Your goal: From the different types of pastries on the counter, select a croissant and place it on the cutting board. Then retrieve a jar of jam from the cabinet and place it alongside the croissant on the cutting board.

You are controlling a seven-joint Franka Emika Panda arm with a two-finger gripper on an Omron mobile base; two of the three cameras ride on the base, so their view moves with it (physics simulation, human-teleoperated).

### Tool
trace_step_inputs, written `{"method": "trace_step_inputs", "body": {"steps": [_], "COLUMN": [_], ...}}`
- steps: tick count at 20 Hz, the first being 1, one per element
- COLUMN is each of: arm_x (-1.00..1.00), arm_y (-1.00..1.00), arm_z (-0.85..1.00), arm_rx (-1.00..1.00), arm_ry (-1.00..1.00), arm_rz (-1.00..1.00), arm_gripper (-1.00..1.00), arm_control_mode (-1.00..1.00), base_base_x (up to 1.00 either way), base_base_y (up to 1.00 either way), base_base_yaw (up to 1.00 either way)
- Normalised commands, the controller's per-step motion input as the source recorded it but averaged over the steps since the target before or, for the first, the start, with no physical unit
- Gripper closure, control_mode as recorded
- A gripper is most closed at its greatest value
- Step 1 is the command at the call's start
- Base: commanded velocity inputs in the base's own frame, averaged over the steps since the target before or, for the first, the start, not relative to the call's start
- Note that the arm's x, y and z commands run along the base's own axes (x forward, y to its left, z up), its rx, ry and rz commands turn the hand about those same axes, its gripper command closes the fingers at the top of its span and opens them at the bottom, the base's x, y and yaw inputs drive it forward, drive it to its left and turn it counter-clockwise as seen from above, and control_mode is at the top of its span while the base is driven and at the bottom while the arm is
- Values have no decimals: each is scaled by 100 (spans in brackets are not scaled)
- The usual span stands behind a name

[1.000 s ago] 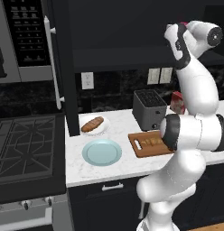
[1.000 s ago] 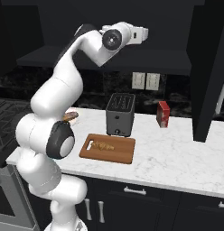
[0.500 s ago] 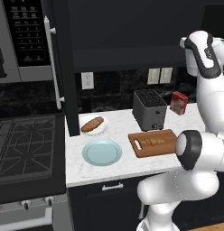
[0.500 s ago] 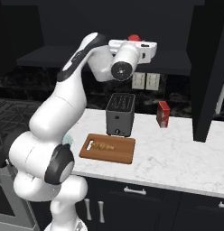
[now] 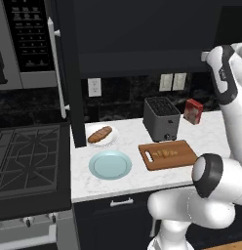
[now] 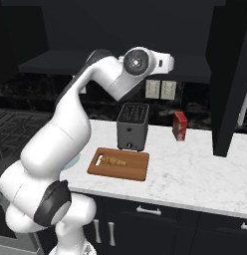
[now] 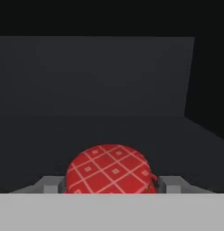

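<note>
The jar of jam [image 7: 109, 170], with a red chequered top, sits between my fingertips [image 7: 50, 185], and my gripper [image 7: 109, 182] is shut on it. Behind it is the dark inside of the cabinet [image 7: 109, 81]. In the right base view my hand [image 6: 164, 62] is raised at the height of the cabinet shelf [image 6: 51, 64]. The croissant [image 5: 164, 153] [image 6: 114, 161] lies on the cutting board [image 5: 184, 157] [image 6: 135, 169] on the counter [image 6: 195, 174]. The other pastry, an oblong roll [image 5: 100, 135], rests on a white plate.
A dark toaster [image 5: 162, 118] [image 6: 133, 126] stands behind the board, with a red box [image 5: 193, 111] [image 6: 180, 126] to its right. A pale blue plate [image 5: 110, 164] lies left of the board. A stove [image 5: 25, 156] is at the far left.
The hand has swung to the right and a little lower along the cabinet front, and the jar has stayed in the grip. The things on the counter have not moved.
</note>
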Motion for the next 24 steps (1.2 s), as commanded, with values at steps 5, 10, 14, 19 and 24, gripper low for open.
{"method": "trace_step_inputs", "body": {"steps": [5, 10, 14, 19, 24], "arm_x": [-69, -26, -17, -36, -49], "arm_y": [-16, -4, 0, 0, 2], "arm_z": [0, -42, -51, -32, -46], "arm_rx": [0, -2, 5, 14, 10], "arm_ry": [36, 9, 0, 0, -1], "arm_rz": [10, 10, 0, 0, 0], "arm_gripper": [100, 100, 100, 100, 100], "arm_control_mode": [-100, -100, -100, -100, -100], "base_base_x": [0, 0, 0, 0, 0], "base_base_y": [0, 0, 0, 0, 0], "base_base_yaw": [0, 0, 0, 0, 0]}}
